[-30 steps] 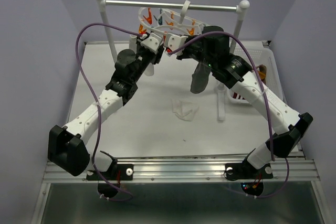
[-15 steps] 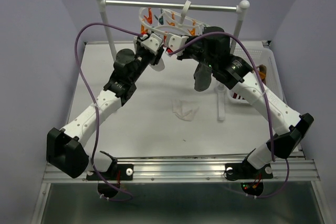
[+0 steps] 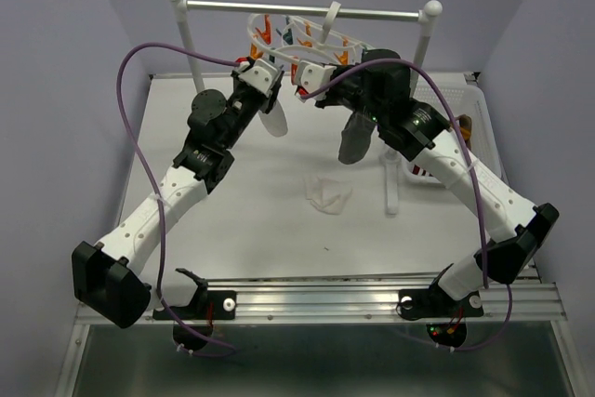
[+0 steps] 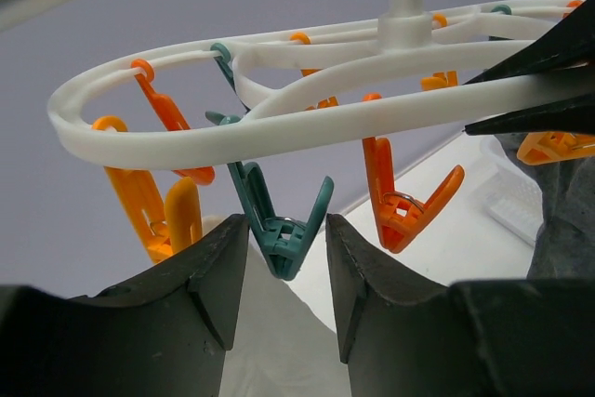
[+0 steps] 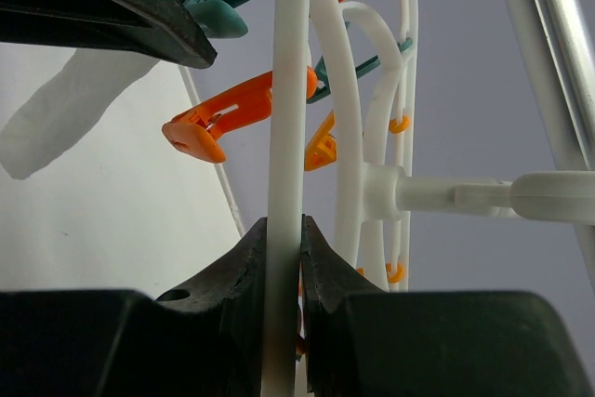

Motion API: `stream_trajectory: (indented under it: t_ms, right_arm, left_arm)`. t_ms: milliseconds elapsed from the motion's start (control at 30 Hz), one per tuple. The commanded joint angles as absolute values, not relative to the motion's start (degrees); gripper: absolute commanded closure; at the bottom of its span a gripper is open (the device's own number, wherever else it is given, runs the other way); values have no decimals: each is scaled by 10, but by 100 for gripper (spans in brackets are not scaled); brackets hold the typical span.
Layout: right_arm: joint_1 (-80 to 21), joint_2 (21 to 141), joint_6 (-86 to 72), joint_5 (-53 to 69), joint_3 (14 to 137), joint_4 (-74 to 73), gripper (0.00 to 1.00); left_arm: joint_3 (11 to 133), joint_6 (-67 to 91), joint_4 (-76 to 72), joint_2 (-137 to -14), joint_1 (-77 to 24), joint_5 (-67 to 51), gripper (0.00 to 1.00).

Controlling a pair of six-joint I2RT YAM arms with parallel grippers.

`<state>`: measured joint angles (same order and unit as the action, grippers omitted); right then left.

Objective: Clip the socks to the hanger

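**Hanger** (image 3: 302, 36): white oval double ring, hooked on the metal rail (image 3: 307, 11) of the stand at the far side of the desk (image 3: 242, 220). Orange and teal clips dangle from both rings.

**Right end effector** (image 5: 282, 230): closed tight on the hanger's outer ring, the white bar pinched between both fingers.

**Left end effector** (image 4: 284, 230): jaws about half apart, raised under the ring, with a teal clip (image 4: 270, 220) between the fingers (image 4: 200, 276). The pads only flank the clip, not pressing it.

**Socks:**
- White sock (image 3: 272, 118), hanging just below the left end effector.
- Dark grey sock (image 3: 356, 141), hanging beside the right arm.
- White sock, crumpled (image 3: 328, 194), flat on the desk between the arms.
- More socks in the white basket (image 3: 476, 90) at the desk's right edge.
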<state>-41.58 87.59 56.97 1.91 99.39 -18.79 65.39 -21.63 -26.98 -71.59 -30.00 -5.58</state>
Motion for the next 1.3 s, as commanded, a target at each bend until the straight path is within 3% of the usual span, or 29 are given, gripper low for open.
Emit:
stream_trajectory:
  t_ms: [0, 133, 167, 200, 400, 1267]
  right_arm:
    - [-412, 858, 549, 23, 986, -192, 96]
    - [-412, 856, 549, 23, 984, -192, 96]
    - [-412, 855, 549, 23, 984, -191, 96]
    - [-412, 855, 549, 23, 981, -192, 96]
    - [-412, 855, 548, 25, 979, -191, 96]
    - [-412, 860, 548, 27, 975, -192, 96]
  left_arm:
    - [681, -219, -304, -708, -301, -62, 51]
    - [686, -221, -304, -709, -301, -75, 50]
    - [687, -221, -304, -709, -301, -78, 49]
    - [688, -223, -304, -709, -301, -80, 40]
    - [694, -226, -302, -711, -300, -82, 35]
    - [732, -260, -274, -729, -302, -80, 46]
